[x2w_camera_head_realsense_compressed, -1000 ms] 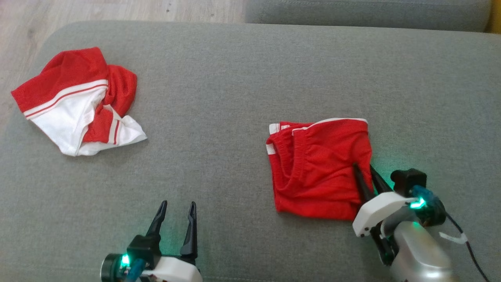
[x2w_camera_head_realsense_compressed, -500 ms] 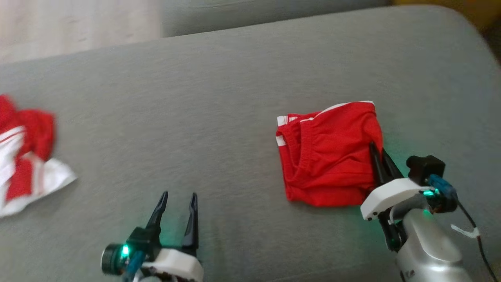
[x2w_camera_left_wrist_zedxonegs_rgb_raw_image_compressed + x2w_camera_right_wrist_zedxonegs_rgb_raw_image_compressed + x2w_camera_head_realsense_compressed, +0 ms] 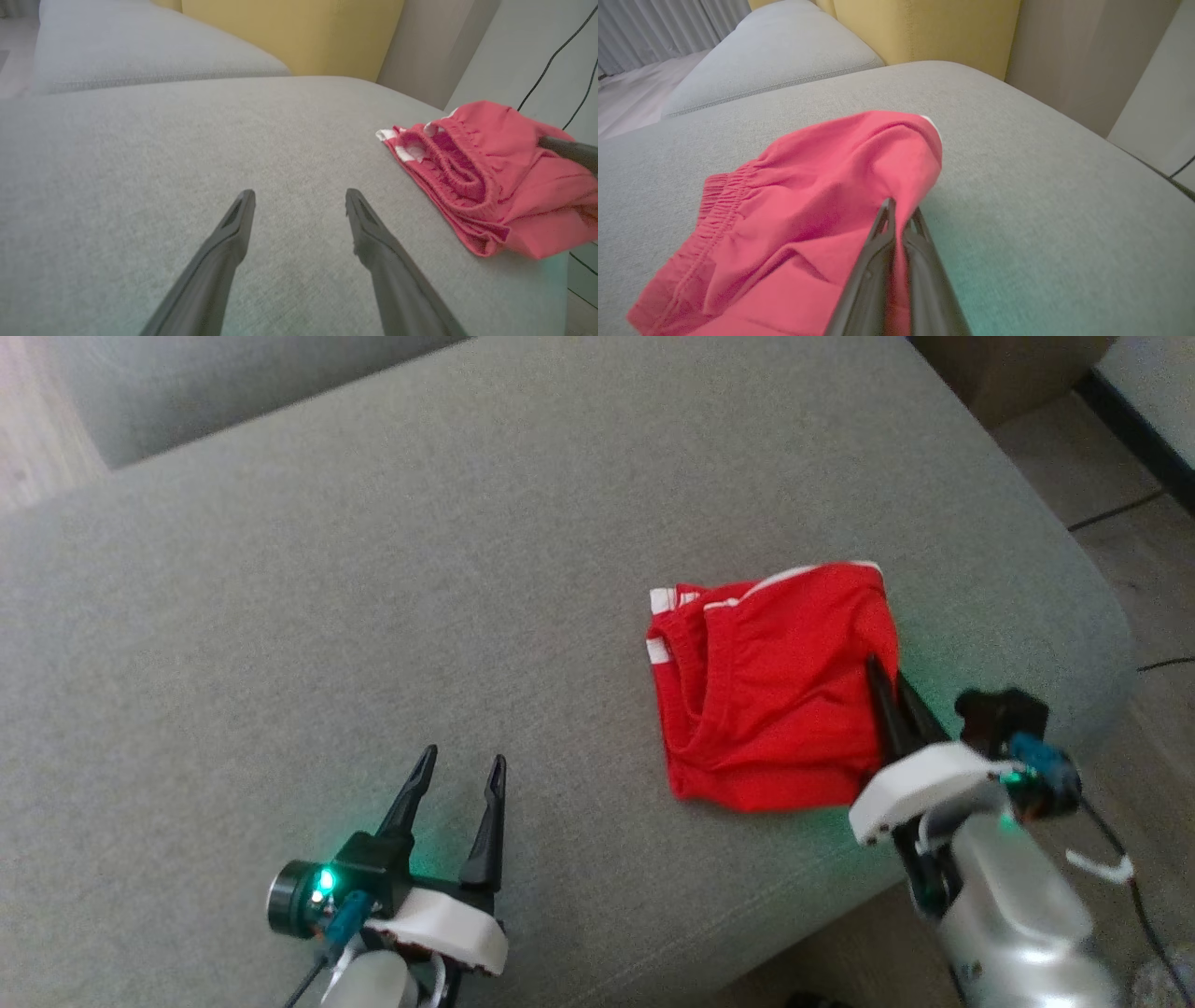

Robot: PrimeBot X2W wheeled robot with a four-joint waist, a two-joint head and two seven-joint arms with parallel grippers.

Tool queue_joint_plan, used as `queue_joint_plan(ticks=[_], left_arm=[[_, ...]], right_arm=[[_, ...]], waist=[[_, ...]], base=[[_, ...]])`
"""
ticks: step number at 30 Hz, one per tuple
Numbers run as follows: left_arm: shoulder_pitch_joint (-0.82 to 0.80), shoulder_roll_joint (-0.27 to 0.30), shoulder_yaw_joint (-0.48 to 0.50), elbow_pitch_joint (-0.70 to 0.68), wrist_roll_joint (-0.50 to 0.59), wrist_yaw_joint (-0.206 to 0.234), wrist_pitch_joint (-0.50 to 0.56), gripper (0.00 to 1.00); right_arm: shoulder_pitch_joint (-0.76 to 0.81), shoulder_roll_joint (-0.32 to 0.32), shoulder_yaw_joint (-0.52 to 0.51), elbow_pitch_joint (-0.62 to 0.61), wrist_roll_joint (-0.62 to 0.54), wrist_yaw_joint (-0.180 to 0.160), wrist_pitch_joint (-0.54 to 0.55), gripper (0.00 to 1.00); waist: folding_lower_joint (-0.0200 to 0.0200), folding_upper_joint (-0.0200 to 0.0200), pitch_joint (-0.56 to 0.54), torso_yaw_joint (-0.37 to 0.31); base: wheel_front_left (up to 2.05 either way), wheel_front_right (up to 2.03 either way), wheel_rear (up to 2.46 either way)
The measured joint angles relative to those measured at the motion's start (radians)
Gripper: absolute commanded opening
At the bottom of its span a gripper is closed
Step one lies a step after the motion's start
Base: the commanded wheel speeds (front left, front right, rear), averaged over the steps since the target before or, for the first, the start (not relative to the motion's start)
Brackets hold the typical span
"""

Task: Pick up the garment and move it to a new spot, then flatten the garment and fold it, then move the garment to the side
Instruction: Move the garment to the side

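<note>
The garment [image 3: 766, 700] is a folded bright red piece with white stripe trim at its far left corner, lying near the right end of the grey cushion [image 3: 373, 569]. My right gripper [image 3: 885, 670] is shut on its right edge, and the cloth bunches around the pinched fingers [image 3: 902, 207]. In the right wrist view the garment [image 3: 822, 196] spreads left of the fingers. My left gripper [image 3: 464, 758] hovers open over bare cushion, well left of the garment. In the left wrist view its jaws [image 3: 300, 193] stand wide apart, with the garment [image 3: 490, 163] at the right.
The cushion's rounded right end and front edge drop to the floor [image 3: 1148, 551] just beyond the garment. A second grey cushion [image 3: 140, 51] lies behind, with a yellow backrest [image 3: 289, 32] past it. Thin black cables [image 3: 556, 51] run at the far right.
My right gripper has closed on the garment's right edge. The head camera has swung right, so the crumpled red and white cloth at the left has left the picture. The left gripper stays open.
</note>
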Motion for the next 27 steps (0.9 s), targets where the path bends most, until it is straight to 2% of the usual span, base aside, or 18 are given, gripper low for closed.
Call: queue_joint_plan(ticks=[3,7,15,20,21,22,24,27], left_arm=[[-0.009,0.0,0.009,0.02,0.024,-0.005,0.0,1.0],[-0.016,0.0,0.027,0.024,0.05,-0.006,0.0,1.0],[-0.045,0.0,0.056,0.018,0.068,-0.014,-0.002,1.0],[-0.053,-0.002,0.062,0.004,0.068,-0.014,-0.003,1.0],[-0.053,-0.002,0.064,0.001,0.069,-0.014,-0.003,1.0],[-0.053,-0.002,0.066,-0.003,0.07,-0.015,-0.003,1.0],[-0.053,-0.005,0.07,-0.006,0.074,-0.014,-0.003,1.0],[-0.05,-0.005,0.088,-0.006,0.068,-0.008,-0.003,1.0]], right_arm=[[-0.08,-0.032,0.006,0.02,-0.035,0.0,0.0,0.0],[-0.217,-0.118,-0.024,0.077,-0.085,0.0,0.0,0.0],[-0.349,-0.286,-0.234,0.26,-0.208,0.0,0.004,0.0],[-0.379,-0.336,-0.345,0.298,-0.294,0.0,0.004,0.0],[-0.386,-0.342,-0.374,0.297,-0.318,0.0,0.004,0.37],[-0.391,-0.343,-0.402,0.291,-0.336,0.0,0.004,1.0],[-0.393,-0.334,-0.446,0.269,-0.355,0.0,0.004,1.0],[-0.392,-0.285,-0.462,0.178,-0.359,0.0,0.004,1.0]], waist=[[0.0001,0.0,0.024,0.014],[0.0,0.0,0.047,0.062],[0.0,0.0,0.097,0.177],[0.0,0.0,0.12,0.218],[0.0,0.0,0.124,0.224],[0.0001,0.0,0.128,0.228],[0.0001,0.0,0.13,0.232],[0.0,0.0,0.121,0.227]], base=[[0.0,0.0,0.0],[0.0,0.0,0.0],[0.0,0.0,0.0],[0.0,0.0,0.0],[0.0,0.0,0.0],[0.0,0.0,0.0],[0.0,0.0,0.0],[0.0,0.0,0.0]])
